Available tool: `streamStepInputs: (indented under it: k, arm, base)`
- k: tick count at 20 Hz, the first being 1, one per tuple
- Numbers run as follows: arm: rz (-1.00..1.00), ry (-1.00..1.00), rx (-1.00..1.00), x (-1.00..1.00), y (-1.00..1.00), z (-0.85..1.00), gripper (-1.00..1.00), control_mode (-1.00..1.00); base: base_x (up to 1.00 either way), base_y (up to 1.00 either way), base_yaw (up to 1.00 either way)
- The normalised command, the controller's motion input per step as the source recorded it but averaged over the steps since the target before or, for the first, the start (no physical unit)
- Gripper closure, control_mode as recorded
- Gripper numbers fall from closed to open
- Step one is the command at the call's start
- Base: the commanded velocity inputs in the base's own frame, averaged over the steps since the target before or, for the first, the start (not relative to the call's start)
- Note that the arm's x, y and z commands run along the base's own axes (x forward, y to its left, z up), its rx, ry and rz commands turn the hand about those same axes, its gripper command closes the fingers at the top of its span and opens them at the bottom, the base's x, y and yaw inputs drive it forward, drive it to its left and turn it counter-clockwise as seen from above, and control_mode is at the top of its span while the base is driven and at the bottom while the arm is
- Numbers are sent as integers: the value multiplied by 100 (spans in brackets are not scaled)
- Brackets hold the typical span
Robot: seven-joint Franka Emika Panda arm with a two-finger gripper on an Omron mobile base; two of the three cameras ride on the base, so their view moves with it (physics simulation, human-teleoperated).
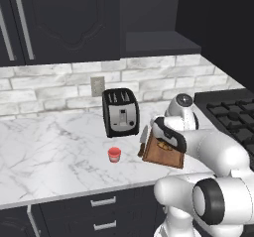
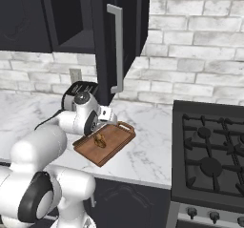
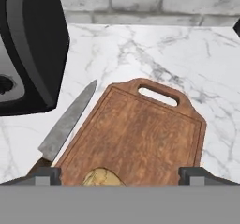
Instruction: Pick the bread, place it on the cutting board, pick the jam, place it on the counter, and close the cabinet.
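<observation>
The roll [image 2: 99,140] lies on the cutting board [image 2: 113,143], half hidden by the arm. The claw [image 3: 119,175] hangs released above it. The jam jar [image 1: 114,154] stands on the worktop [image 1: 49,147], left of the board, near the toaster [image 1: 120,112].

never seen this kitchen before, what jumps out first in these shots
The white arm reaches over the cutting board near the counter's front edge, its gripper open above the bread lying on the board. A knife lies between the board and the toaster, and the small red jam stands on the marble in front of the toaster. Above, the dark cabinet door hangs open.
</observation>
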Motion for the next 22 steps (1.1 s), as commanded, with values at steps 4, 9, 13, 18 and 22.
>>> streamStepInputs:
  k: [4, 9, 13, 18, 22]
  arm:
    - [0, -16, 0, -8, 0, 25, -100, -100]
    - [0, -16, 0, -10, 0, 25, -100, -100]
    - [0, -16, 0, -14, 0, 29, -100, -100]
    - [0, -16, 0, -15, -3, 32, -100, -100]
    - [0, -16, 0, -15, -6, 36, -100, -100]
  base:
    - [0, 0, 0]
    - [0, 0, 0]
    - [0, 0, 0]
    - [0, 0, 0]
    - [0, 0, 0]
